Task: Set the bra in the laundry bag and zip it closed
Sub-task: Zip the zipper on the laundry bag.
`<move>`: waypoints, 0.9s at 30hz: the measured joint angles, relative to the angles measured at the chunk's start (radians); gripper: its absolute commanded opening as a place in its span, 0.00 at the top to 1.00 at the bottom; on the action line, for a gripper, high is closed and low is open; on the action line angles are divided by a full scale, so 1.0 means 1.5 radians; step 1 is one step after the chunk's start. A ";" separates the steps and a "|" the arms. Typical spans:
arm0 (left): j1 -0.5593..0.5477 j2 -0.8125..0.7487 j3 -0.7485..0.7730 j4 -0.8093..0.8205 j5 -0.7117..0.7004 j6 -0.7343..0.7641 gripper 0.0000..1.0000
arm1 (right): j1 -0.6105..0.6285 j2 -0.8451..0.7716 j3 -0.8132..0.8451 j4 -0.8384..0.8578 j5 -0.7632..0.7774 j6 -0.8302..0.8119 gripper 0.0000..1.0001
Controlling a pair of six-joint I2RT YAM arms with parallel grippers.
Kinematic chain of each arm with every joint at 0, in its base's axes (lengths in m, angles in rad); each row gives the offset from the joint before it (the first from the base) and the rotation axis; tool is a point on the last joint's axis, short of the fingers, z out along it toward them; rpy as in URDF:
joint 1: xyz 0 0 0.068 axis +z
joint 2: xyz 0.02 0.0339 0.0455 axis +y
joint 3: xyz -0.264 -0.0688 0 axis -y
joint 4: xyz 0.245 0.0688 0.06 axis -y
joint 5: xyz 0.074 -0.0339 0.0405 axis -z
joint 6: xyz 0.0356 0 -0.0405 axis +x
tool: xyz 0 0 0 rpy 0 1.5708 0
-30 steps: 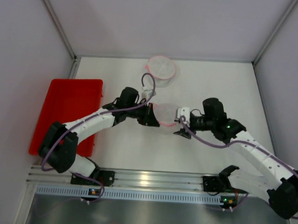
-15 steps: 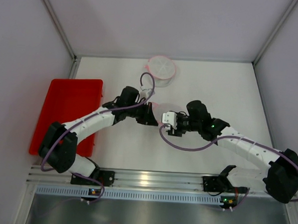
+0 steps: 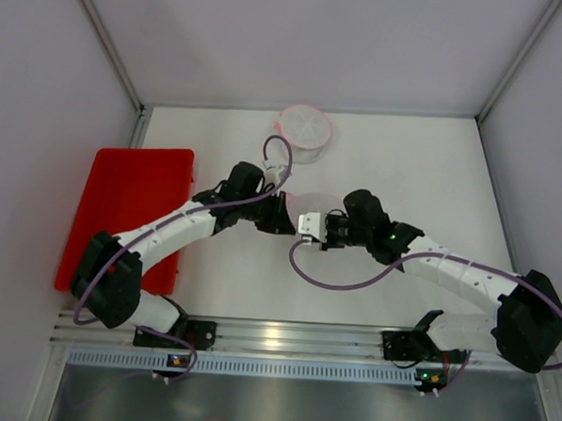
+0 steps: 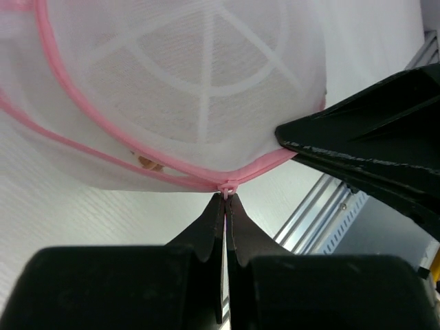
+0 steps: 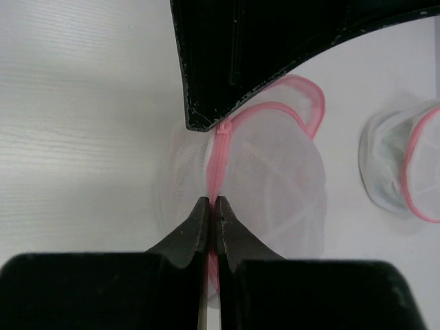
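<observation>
On the table (image 3: pixel 406 160) I count one red tray (image 3: pixel 130 212), two arms and two mesh bags.

The red tray lies at the far left side, well apart from both bags.

Next comes the left arm (image 3: pixel 181 226), which reaches to the middle of the table. The left fingers (image 4: pixel 218 223) are pressed together, and between their tips they pinch a small pink tab on the pink seam (image 4: pixel 89 148) of the laundry bag (image 3: pixel 305 202).

This laundry bag is in the middle of the table, between the two arms. It is round, of white mesh with pink trim, and white ribs show through its wall like spokes. In the left wrist view a small tan spot (image 4: pixel 148 163) shows through the mesh just above the seam. I cannot tell if this is the bra.

The second bag (image 3: pixel 304 132) looks the same and stands near the far edge of the table, apart from both arms.

The right arm (image 3: pixel 448 266) comes from the right side. The right fingers (image 5: pixel 206 213) are also closed tight, on the pink zip (image 5: pixel 213 161) that runs up the bag toward the tip of the left fingers. How far the zip is closed, I cannot tell.
</observation>
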 measured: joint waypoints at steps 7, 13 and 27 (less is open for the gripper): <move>0.023 -0.036 0.000 -0.021 -0.058 0.057 1.00 | -0.031 -0.076 -0.061 0.033 -0.010 -0.048 1.00; 0.036 -0.047 0.000 -0.027 -0.065 0.082 1.00 | -0.104 -0.097 -0.078 0.045 -0.047 -0.078 0.54; 0.009 -0.047 0.033 -0.047 -0.040 0.027 1.00 | -0.026 -0.057 0.067 -0.028 -0.090 -0.037 0.42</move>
